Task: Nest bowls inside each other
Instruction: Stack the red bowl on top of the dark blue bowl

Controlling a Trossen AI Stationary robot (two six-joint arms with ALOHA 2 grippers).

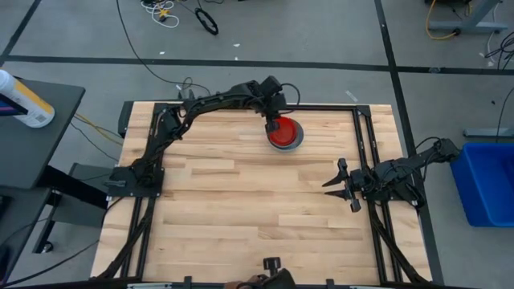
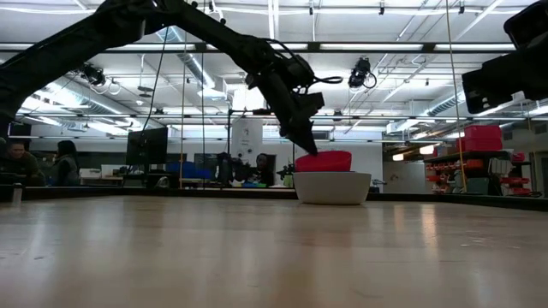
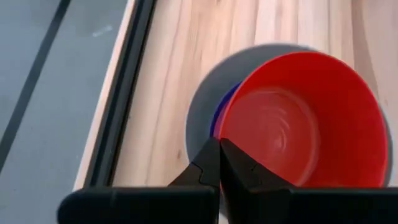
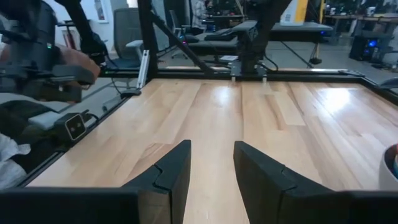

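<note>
A red bowl (image 1: 283, 132) sits inside a stack near the table's far edge, right of centre. The stack's outer bowl is grey (image 2: 332, 186), and a dark blue bowl's rim (image 3: 219, 109) shows between the two. The red bowl (image 2: 324, 161) stands a little proud of the grey rim. My left gripper (image 3: 219, 142) is shut at the red bowl's rim, reaching in from the left. By the table's right edge my right gripper (image 1: 331, 185) hovers open, far from the bowls, with nothing between its fingers (image 4: 211, 149). My left gripper pinches the red bowl's rim (image 3: 225, 134) on the side toward the table's left, one finger inside the bowl and one outside. The fingers slant down from the left and above. The red bowl rests in the stack, its mouth up.
A blue bin (image 1: 486, 181) stands off the table to the right and a white bottle (image 1: 24, 100) on a dark side table to the left. Black frame rails (image 1: 365, 120) run along the table's sides. Bare wood (image 1: 241, 209) spreads over the middle and near part.
</note>
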